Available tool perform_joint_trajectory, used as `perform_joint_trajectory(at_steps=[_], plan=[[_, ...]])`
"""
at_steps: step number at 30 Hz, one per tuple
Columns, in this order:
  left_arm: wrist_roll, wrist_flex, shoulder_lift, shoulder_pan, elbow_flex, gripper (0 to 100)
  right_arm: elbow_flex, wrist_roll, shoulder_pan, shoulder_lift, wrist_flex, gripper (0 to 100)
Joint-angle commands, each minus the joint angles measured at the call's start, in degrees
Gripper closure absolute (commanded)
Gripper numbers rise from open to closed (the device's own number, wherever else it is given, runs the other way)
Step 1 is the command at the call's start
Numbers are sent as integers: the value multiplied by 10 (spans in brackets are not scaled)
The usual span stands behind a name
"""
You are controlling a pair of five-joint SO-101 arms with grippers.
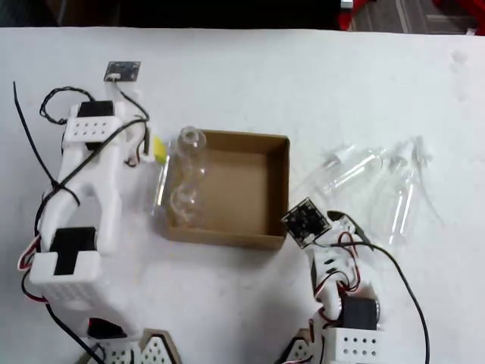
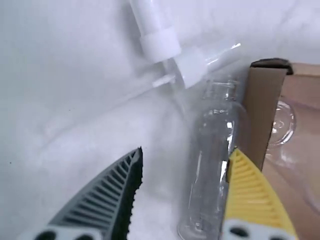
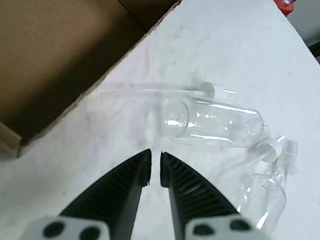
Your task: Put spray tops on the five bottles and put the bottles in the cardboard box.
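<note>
Open brown cardboard box (image 1: 276, 189) sits mid-table. Two clear plastic bottles stand in it against the 9 o'clock wall, one at the 10 o'clock corner (image 1: 190, 142) and one toward 8 o'clock (image 1: 185, 200), both without tops. A third clear bottle (image 2: 210, 170) lies on the white table (image 1: 303, 83) outside that 9 o'clock wall, touching or just beside the cardboard, neck open. A white plastic spray top (image 2: 159, 42) lies loose on the table near that neck. The left gripper (image 2: 186, 152) is spread wide around this bottle: the yellow finger (image 2: 247, 190) is between bottle and box wall, the grey finger (image 2: 112, 195) stands apart on the far side, so the bottle is not clamped. At 3 o'clock of the box, a capless clear bottle (image 3: 215, 122) lies on its side, with a loose spray top and long dip tube (image 3: 205, 90) just beside its base. A further clear bottle (image 3: 265, 195) lies nearby with a white top (image 3: 272, 149) at its neck; I cannot tell whether it is fitted. The right gripper (image 3: 155, 156) hangs over bare table at 4 o'clock of the box, black fingers drawn almost together, gripping nothing.
</note>
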State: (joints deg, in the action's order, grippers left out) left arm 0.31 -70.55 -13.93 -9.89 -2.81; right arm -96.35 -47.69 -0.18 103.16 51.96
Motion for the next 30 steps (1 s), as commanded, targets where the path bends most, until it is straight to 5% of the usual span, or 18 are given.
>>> perform_joint_trajectory(at_steps=[1,19,30], plan=[[-8,8,5,10,22,745,-5,-5,3,3,1,982],[-11,83,6,18,-62,744,-5,-5,3,3,1,982],[-59,79,13,-49,-57,747,-5,-5,3,3,1,982]])
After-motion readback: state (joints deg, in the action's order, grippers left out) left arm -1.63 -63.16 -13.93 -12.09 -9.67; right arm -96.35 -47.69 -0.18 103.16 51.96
